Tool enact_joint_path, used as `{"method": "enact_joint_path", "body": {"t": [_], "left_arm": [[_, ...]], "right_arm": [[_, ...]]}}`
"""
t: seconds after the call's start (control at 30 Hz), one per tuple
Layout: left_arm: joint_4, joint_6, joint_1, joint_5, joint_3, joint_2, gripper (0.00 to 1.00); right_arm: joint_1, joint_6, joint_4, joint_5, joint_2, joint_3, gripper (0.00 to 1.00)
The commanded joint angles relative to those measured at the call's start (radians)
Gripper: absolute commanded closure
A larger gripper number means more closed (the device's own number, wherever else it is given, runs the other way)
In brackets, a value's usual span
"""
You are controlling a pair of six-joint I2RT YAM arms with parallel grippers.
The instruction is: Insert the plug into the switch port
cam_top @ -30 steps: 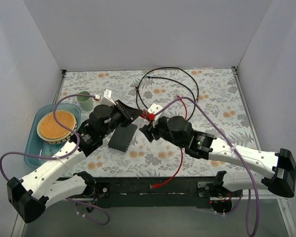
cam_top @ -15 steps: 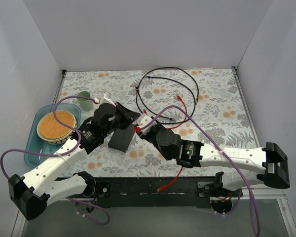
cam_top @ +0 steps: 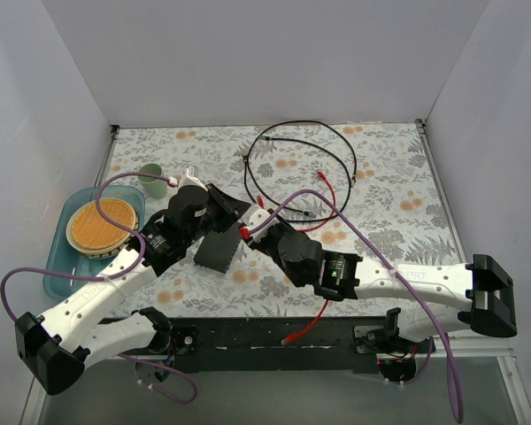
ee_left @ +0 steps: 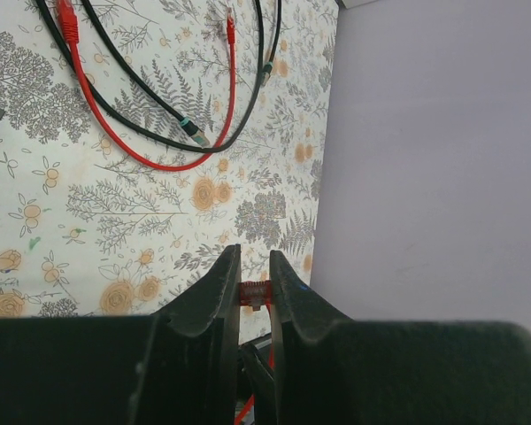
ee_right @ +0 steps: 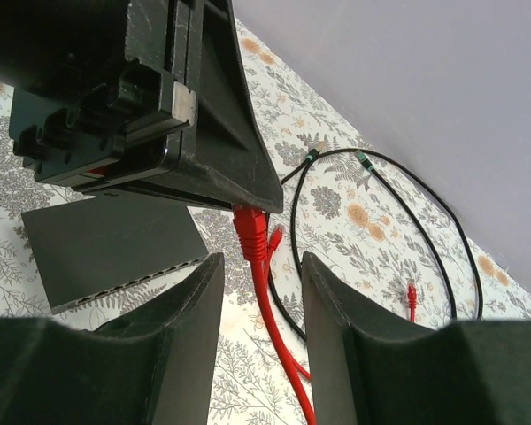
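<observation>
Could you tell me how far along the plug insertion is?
Done: the left gripper is shut on the red cable plug. In hand: it hangs clear of the flat matte-black switch box, with the right gripper open beside it. Left: plugging it in.

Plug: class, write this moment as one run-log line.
plug: clamped in left tool | right tool: open | switch: plug not yet in
</observation>
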Motion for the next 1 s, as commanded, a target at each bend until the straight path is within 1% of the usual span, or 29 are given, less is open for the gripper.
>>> {"method": "enact_joint_path", "body": {"t": [0.0, 0.1, 0.37, 0.4, 0.5, 0.63, 0.73, 0.77, 0.87, 0.93, 0.97], "left_arm": [[-0.006, -0.015, -0.003, -0.010, 0.032, -0.006, 1.00], [-0.005, -0.017, -0.003, -0.010, 0.029, -0.008, 1.00], [0.003, -0.018, -0.003, 0.006, 0.030, -0.012, 1.00], [0.004, -0.020, -0.003, 0.006, 0.030, -0.012, 1.00], [0.009, -0.020, -0.003, 0.010, 0.029, -0.014, 1.00], [0.012, -0.021, -0.003, 0.015, 0.026, -0.017, 1.00], [0.020, -0.023, -0.003, 0.030, 0.024, -0.015, 1.00], [0.026, -0.024, -0.003, 0.035, 0.023, -0.012, 1.00], [0.035, -0.023, -0.003, 0.055, 0.018, -0.008, 1.00], [0.035, -0.023, -0.003, 0.058, 0.015, -0.009, 1.00], [0.038, -0.020, -0.003, 0.058, 0.012, -0.011, 1.00]], "right_arm": [[0.009, 0.015, 0.053, -0.011, -0.008, 0.017, 0.53], [0.011, 0.020, 0.052, -0.017, 0.007, 0.020, 0.53], [0.014, 0.003, 0.093, 0.037, 0.047, 0.028, 0.54], [0.014, -0.001, 0.096, 0.041, 0.051, 0.031, 0.56], [0.014, -0.006, 0.114, 0.067, 0.071, 0.037, 0.60], [0.012, -0.021, 0.142, 0.124, 0.094, 0.038, 0.62], [0.012, -0.023, 0.171, 0.156, 0.105, 0.040, 0.70], [0.012, -0.026, 0.180, 0.161, 0.107, 0.040, 0.81], [0.005, -0.038, 0.203, 0.172, 0.122, 0.046, 0.94], [0.000, -0.038, 0.193, 0.160, 0.128, 0.052, 0.99], [0.000, -0.040, 0.188, 0.149, 0.127, 0.054, 0.99]]}}
